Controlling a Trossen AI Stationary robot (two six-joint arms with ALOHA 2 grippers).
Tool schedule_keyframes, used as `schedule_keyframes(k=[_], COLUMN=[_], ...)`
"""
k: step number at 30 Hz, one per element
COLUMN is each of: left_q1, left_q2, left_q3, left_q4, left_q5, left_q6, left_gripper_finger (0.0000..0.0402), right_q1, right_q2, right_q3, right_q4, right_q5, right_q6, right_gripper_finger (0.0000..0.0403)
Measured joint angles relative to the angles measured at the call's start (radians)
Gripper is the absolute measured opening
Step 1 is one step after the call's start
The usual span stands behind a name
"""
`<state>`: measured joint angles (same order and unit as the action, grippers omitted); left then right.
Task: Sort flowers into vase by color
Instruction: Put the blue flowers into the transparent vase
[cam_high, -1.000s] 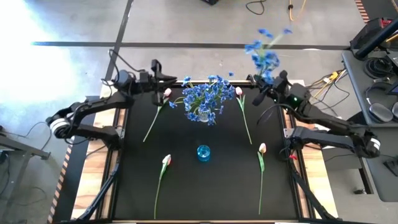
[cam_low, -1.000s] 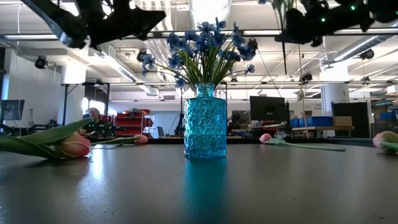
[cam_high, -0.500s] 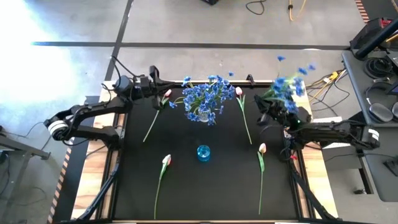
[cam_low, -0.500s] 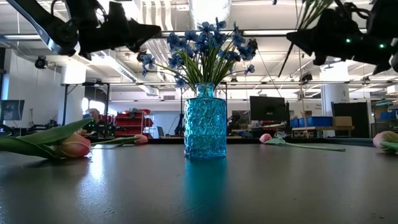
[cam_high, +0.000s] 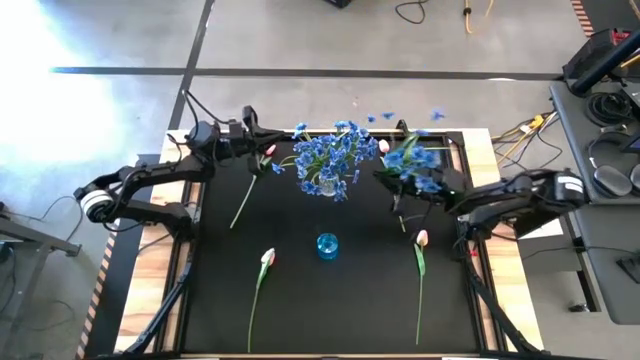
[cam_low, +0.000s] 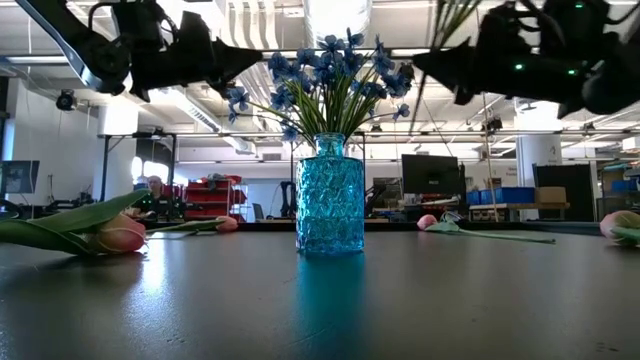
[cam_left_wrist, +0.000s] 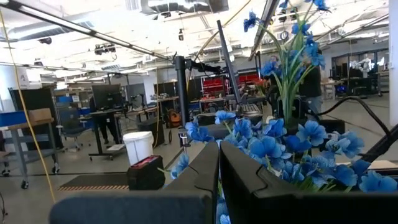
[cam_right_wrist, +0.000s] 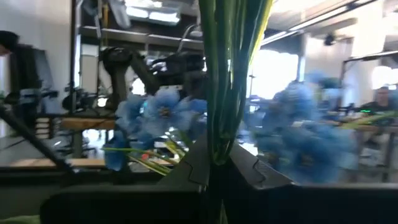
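Black desk (cam_high: 330, 300). Clear glass vase (cam_low: 329, 194) with blue blossom sprays (cam_high: 328, 155) at 12 o'clock of the desk; small blue vase (cam_high: 327, 244) at centre, no flowers in it. Right gripper (cam_high: 392, 181) raised at about 2 o'clock, pinching the green stems of a blue spray (cam_high: 412, 160), just beside the filled vase. Left gripper (cam_high: 262, 140) raised at 11 o'clock, fingers pressed together, nothing in them. Pink-white tulips (cam_high: 262, 270) lie flat: two at 11 and 1, two at 7 and 5 (cam_high: 420, 250).
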<state>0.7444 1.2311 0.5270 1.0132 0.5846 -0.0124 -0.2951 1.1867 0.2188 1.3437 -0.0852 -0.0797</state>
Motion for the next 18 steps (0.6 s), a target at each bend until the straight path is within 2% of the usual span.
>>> schedule_keyframes(k=[4,12,18], left_q1=[0.0,0.0,0.0], left_q2=[0.0,0.0,0.0], left_q3=[0.0,0.0,0.0], left_q4=[-0.003,-0.004,-0.007], left_q5=[0.0,0.001,0.002], left_q6=[0.0,0.0,0.0], left_gripper_finger=[0.0,0.0,0.0], right_q1=[0.028,0.066,0.066], right_q2=[0.111,0.338,0.465], right_q3=[0.087,0.214,0.3], right_q4=[0.025,0.224,0.226], right_q5=[-0.008,0.008,0.039], right_q6=[-0.049,-0.168,-0.18], right_gripper_finger=[0.0012,0.0012,0.0012])
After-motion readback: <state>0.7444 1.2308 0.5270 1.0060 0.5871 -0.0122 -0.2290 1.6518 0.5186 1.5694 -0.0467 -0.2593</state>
